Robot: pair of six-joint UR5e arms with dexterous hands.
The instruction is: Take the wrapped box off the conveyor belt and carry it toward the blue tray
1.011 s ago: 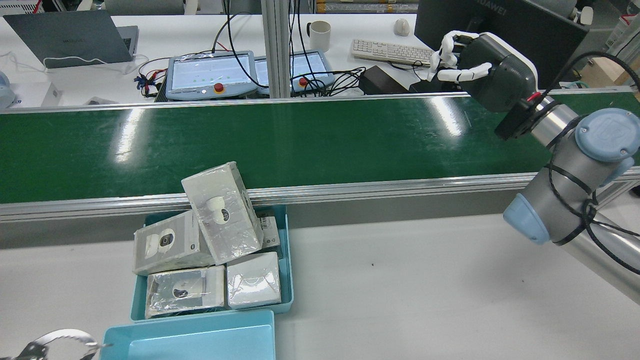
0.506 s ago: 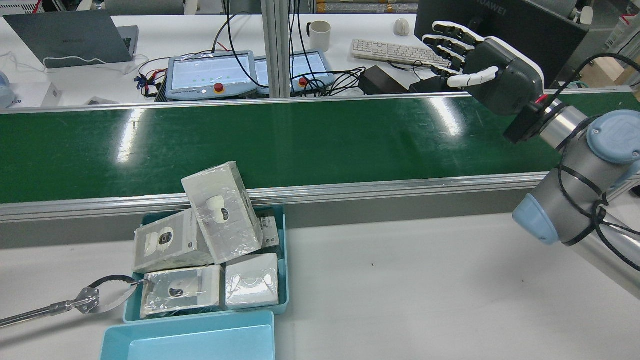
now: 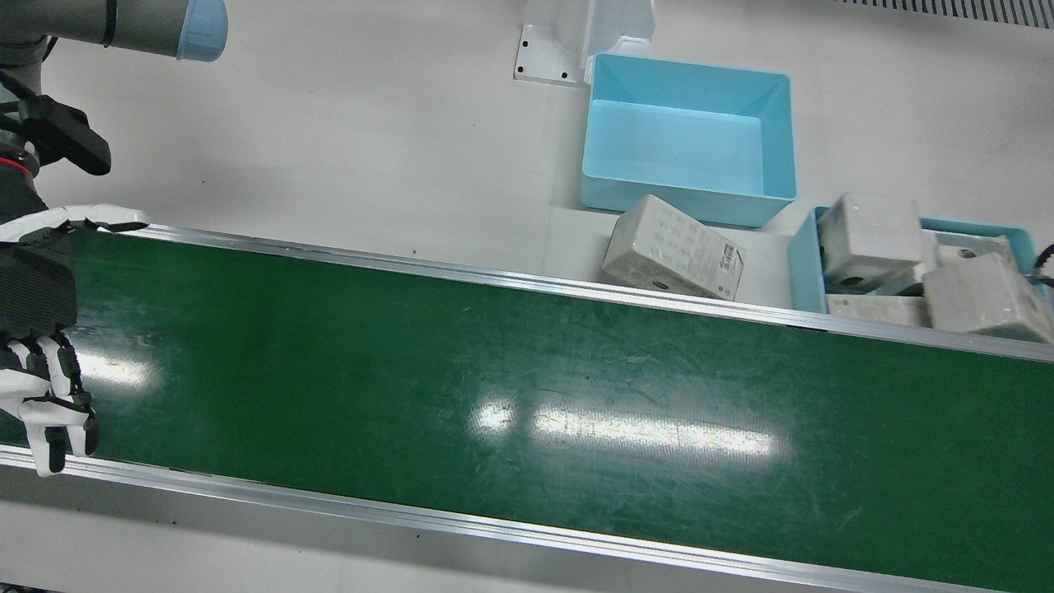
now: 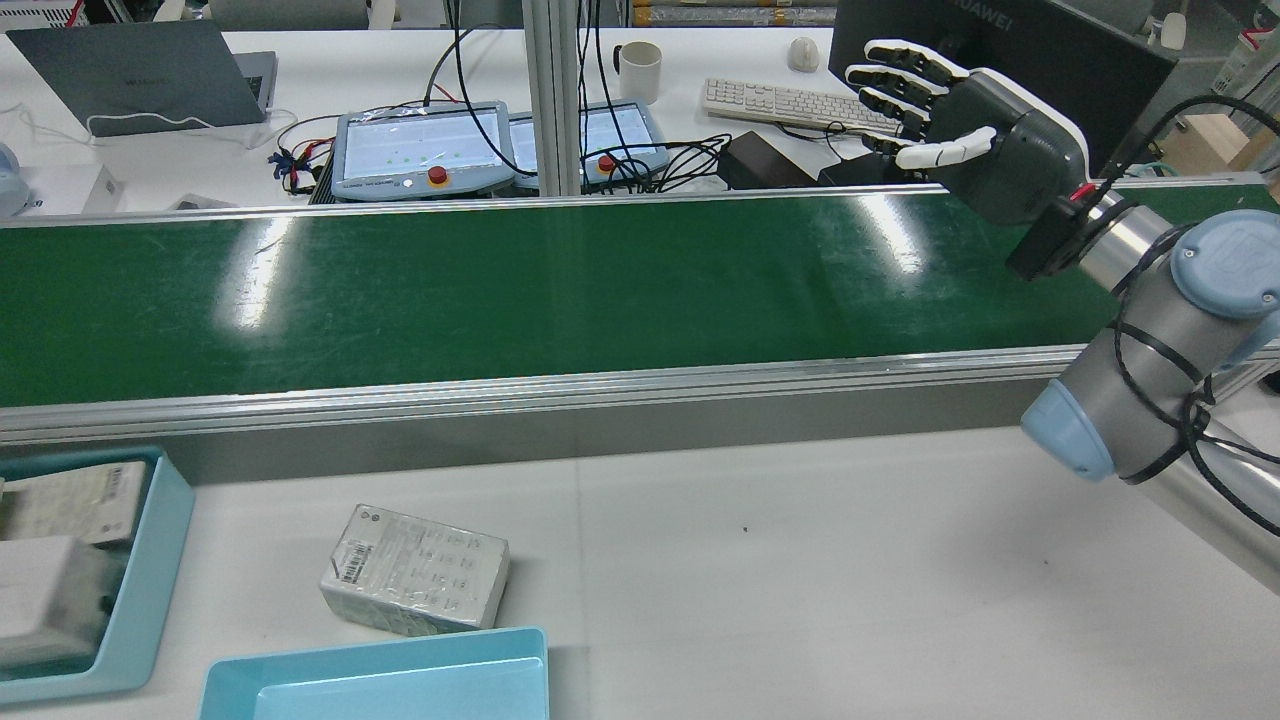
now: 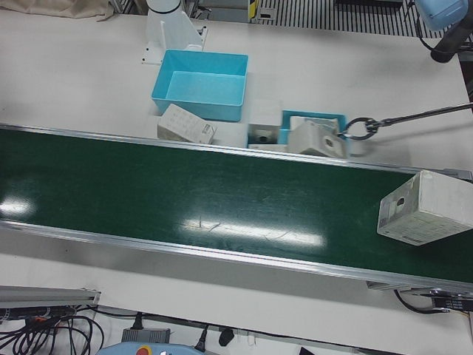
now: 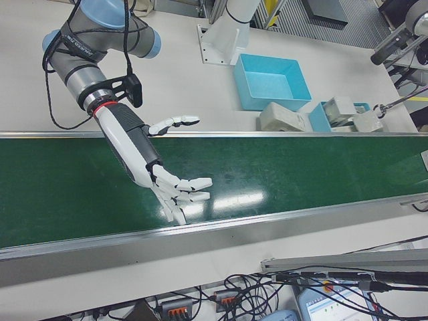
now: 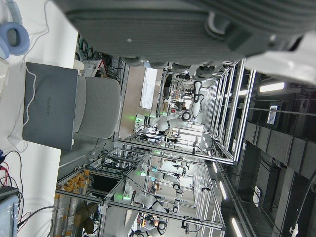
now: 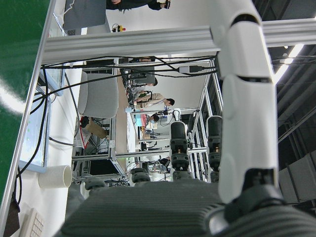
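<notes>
The wrapped box (image 5: 427, 208) sat at the conveyor belt's (image 5: 185, 192) far end, well apart from the right hand (image 6: 175, 192), which hovered empty with fingers spread. Reaching late risked missing it before the blue tray (image 5: 199, 85); the left hand's state could not be told.

Wrapped box (image 5: 427, 208) cut by left-front frame edge, left hand (image 7: 207, 19) fingers hidden

"HUAWEI" on grey laptop lid (image 7: 49, 106), "HUAWEI" along top of black monitor (image 4: 1010, 40), barcode label and small print on wrapped box (image 4: 415, 583), not legible
</notes>
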